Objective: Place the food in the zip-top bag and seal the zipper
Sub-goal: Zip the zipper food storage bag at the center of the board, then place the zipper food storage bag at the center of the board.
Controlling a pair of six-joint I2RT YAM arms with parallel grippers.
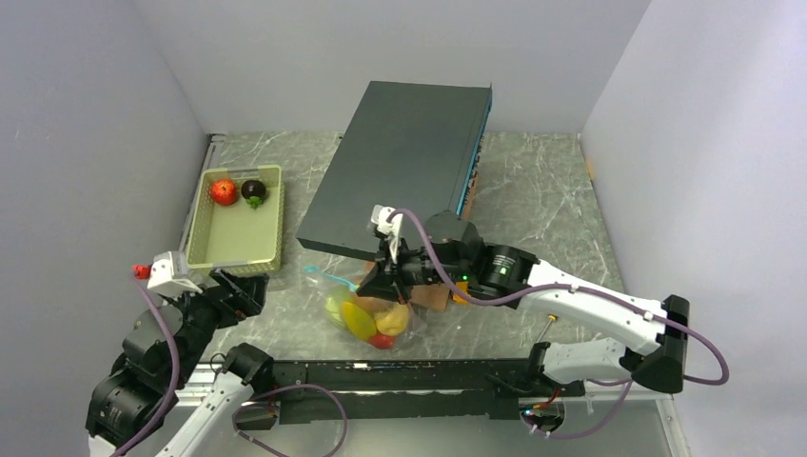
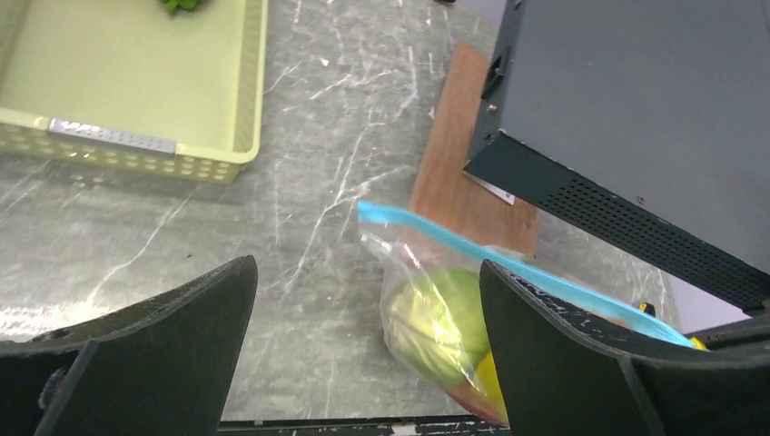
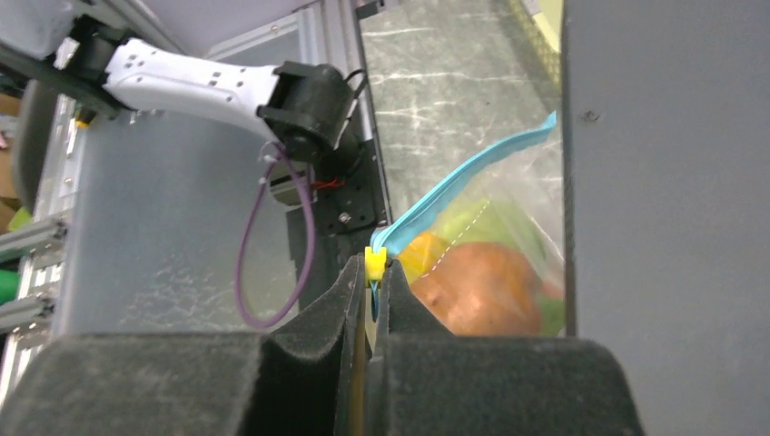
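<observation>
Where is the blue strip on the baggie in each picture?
Top view: the zipper is a small teal streak just left of centre, near the slab's front corner.
Left wrist: it slants from the middle down to the right.
Right wrist: it climbs from the right claw, shut on it, toward upper right.
Shared landmark: the dark slab, close to the strip in every view.
</observation>
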